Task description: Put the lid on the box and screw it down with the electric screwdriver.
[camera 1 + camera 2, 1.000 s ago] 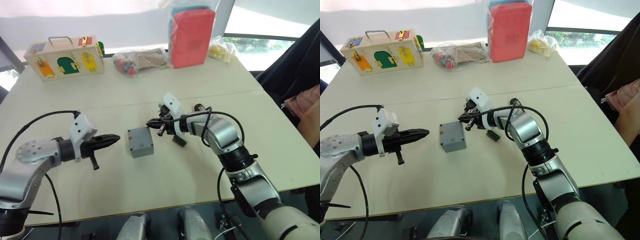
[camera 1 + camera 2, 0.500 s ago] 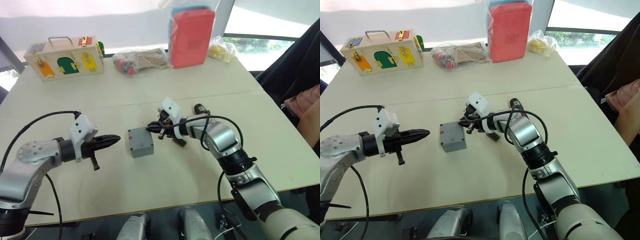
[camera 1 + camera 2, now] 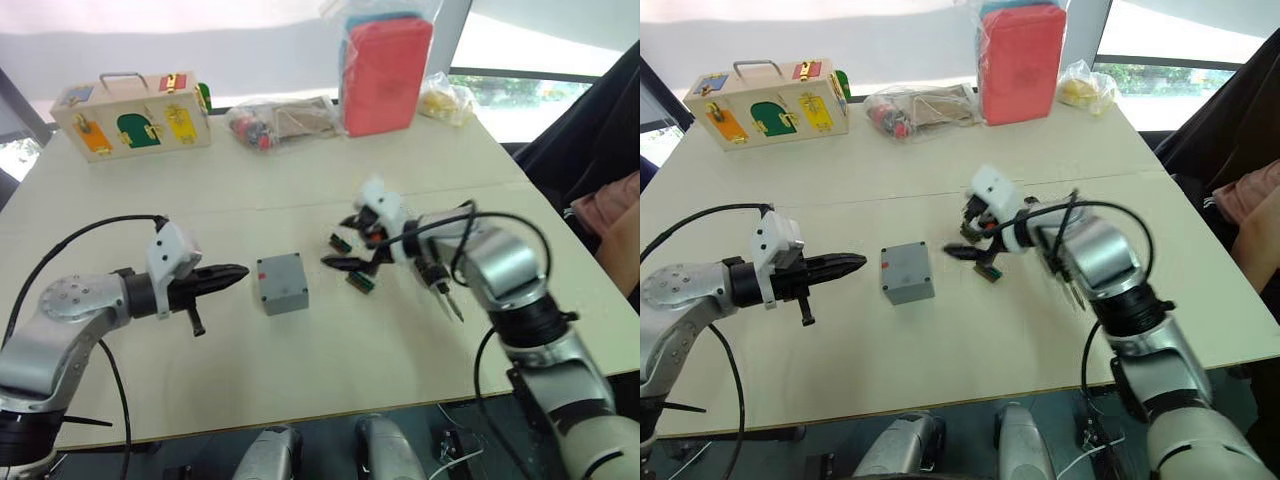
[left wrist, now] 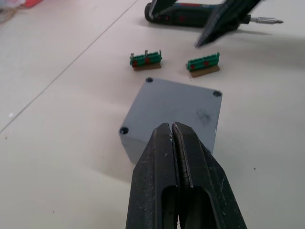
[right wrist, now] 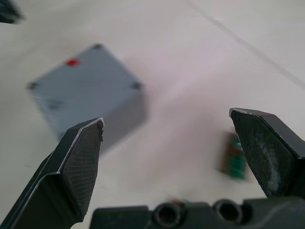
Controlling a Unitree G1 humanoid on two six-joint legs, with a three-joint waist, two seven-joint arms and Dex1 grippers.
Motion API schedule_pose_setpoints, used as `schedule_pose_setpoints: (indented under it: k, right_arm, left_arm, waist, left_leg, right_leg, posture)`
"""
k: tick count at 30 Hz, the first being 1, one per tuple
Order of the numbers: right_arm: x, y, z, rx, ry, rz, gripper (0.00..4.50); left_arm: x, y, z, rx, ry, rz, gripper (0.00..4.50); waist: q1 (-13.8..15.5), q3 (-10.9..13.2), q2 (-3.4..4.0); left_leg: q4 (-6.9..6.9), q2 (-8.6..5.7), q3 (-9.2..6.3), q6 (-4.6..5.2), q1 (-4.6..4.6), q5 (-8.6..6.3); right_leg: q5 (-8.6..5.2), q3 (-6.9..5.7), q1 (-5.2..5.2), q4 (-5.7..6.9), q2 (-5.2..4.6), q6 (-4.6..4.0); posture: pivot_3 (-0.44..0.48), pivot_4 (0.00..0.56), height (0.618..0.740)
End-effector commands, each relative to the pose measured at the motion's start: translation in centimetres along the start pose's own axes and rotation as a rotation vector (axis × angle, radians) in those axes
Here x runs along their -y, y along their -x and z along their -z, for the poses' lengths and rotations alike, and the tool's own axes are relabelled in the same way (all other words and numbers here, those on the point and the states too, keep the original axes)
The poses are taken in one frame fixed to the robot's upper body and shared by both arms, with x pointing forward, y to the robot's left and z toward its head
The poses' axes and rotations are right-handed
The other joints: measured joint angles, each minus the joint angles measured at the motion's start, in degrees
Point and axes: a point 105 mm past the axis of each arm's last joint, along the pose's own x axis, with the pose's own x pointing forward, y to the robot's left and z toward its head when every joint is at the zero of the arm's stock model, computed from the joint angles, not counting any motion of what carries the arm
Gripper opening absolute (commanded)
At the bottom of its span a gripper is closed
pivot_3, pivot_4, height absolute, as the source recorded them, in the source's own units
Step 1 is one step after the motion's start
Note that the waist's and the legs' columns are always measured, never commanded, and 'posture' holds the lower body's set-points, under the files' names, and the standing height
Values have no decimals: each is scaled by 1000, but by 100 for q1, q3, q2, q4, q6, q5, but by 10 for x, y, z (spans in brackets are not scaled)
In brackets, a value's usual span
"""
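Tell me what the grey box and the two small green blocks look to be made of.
The box: likely moulded plastic, matte uniform grey, with recessed corner screw holes. The green blocks: apparently green plastic bodies on brownish bases, one with thin metal pins sticking up.

Head stereo pair overlooks table (image 3: 420, 160); wrist cams close on box (image 4: 174, 112), opposite sides.

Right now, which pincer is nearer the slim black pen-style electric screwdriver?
Right. The right pincer hangs open just beside the slim black pen-style electric screwdriver; the left pincer is shut on the far side of the small grey plastic box.
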Motion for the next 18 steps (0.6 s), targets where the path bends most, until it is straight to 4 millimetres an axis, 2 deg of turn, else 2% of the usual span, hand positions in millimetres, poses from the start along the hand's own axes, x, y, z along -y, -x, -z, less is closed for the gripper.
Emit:
schedule_pose_setpoints:
  k: [1,6,15,18]
  right_arm:
    - [34,34,10,-178,-32,133,4479]
    - [68,53,38,-388,-179,266,4479]
    - [75,55,68,-627,-337,230,4479]
    - [71,51,78,-700,-418,206,4479]
  left_arm:
    - [4,-5,-15,46,-44,51,0]
    - [4,-14,-18,69,-59,69,0]
    - [9,-23,-16,92,-65,79,0]
    - [11,-22,-17,104,-73,81,0]
  waist:
    - [5,0,0]
    - [-43,0,-1]
    - [-18,1,-1]
    - [-18,1,-1]
  left_leg:
    - [-1,0,-1,0,0,0]
    - [-1,3,8,4,-1,-2]
    - [-3,7,33,10,-3,-6]
    - [-2,7,34,10,-2,-6]
  right_leg:
    - [0,-2,1,-2,0,0]
    - [0,3,1,-7,1,-1]
    - [0,13,-8,-8,1,0]
    - [0,13,-8,-8,2,0]
  posture:
    - [0,150,740]
    - [0,150,740]
    - [0,150,740]
    - [0,150,740]
